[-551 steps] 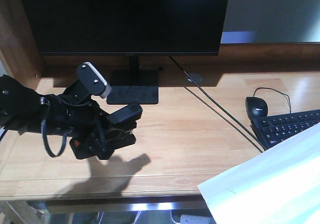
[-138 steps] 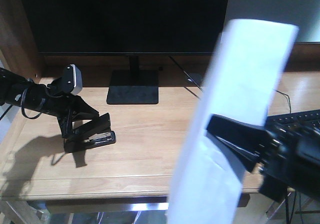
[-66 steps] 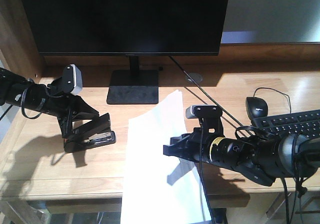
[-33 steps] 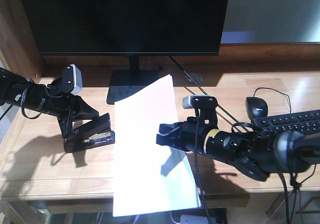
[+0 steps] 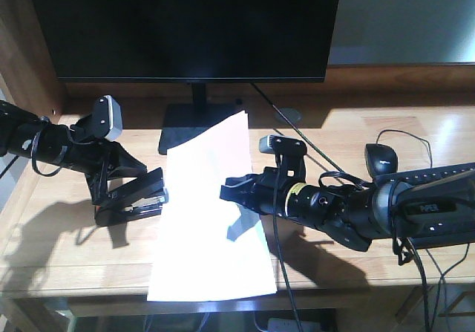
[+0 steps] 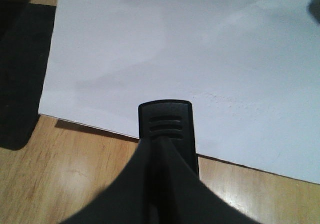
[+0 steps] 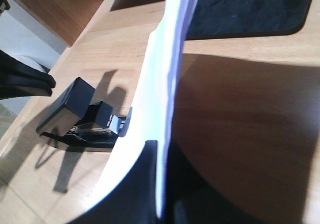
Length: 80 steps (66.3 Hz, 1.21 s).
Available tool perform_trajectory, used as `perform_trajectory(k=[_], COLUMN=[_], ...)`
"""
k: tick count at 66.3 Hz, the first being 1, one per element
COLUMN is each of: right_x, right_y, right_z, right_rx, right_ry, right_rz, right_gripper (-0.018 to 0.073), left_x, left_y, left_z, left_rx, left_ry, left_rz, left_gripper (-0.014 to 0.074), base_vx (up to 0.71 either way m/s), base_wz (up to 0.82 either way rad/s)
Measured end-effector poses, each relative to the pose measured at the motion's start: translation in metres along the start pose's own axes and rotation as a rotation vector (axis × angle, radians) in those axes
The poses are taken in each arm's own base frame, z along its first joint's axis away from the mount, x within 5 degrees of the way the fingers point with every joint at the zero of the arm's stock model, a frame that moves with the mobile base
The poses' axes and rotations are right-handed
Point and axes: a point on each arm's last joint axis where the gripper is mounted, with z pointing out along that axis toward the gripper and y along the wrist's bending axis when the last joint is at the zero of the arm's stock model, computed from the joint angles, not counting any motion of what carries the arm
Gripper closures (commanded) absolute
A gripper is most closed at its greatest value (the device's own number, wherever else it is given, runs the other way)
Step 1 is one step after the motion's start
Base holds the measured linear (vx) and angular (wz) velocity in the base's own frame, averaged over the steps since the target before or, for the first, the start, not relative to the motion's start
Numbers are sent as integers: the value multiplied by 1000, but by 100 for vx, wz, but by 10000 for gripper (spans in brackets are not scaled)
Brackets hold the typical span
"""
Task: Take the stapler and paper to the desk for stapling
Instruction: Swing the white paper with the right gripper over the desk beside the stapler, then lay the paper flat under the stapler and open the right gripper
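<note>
As the large white rectangular sheet of paper lies curled on the light-wood plank desk, its near edge reaches the desk's front lip, closer to the camera than the small black desktop stapler and to that stapler's right. The sheet's left edge meets the stapler's front, where the left wrist view shows the stapler's ribbed top end overlapping the paper. Seen from the right wrist, the stapler rests on the desk with its top arm lifted off its base, the sheet rising steeply beside it. The right gripper, level with the stapler and across the paper from it, has its jaws pinched on the sheet near its right edge, holding that side off the wood. The left gripper sits at the stapler's rear, on its left; whether its jaws press the stapler cannot be told. Beyond the stapler and to its right stands the flat black rectangular monitor base under the wide black monitor. Far to the stapler's right, a black computer mouse and a black keyboard lie on the desk
</note>
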Motion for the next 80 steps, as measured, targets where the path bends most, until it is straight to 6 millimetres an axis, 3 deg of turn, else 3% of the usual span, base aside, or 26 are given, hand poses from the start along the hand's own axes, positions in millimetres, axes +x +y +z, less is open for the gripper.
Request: perform_trajectory(k=[22, 37, 48, 69, 80], right_x=[-2, -3, -2, -2, -4], right_y=[-7, 1, 6, -3, -6], right_z=[30, 50, 57, 58, 55], right_rx=[-34, -68, -68, 30, 100], right_ry=[17, 11, 7, 25, 57], right_rz=[56, 54, 60, 46, -44], right_gripper=[561, 519, 397, 13, -47], left_x=[0, 0, 0, 0, 0], left_y=[0, 0, 0, 0, 0], left_z=[0, 0, 0, 0, 0], left_rx=[0, 1, 3, 4, 4], left_ry=[0, 0, -1, -2, -2], left_rz=[0, 0, 0, 0, 0], left_gripper=[603, 603, 603, 603, 603], base_vx=[0, 0, 0, 0, 0], base_wz=[0, 0, 0, 0, 0])
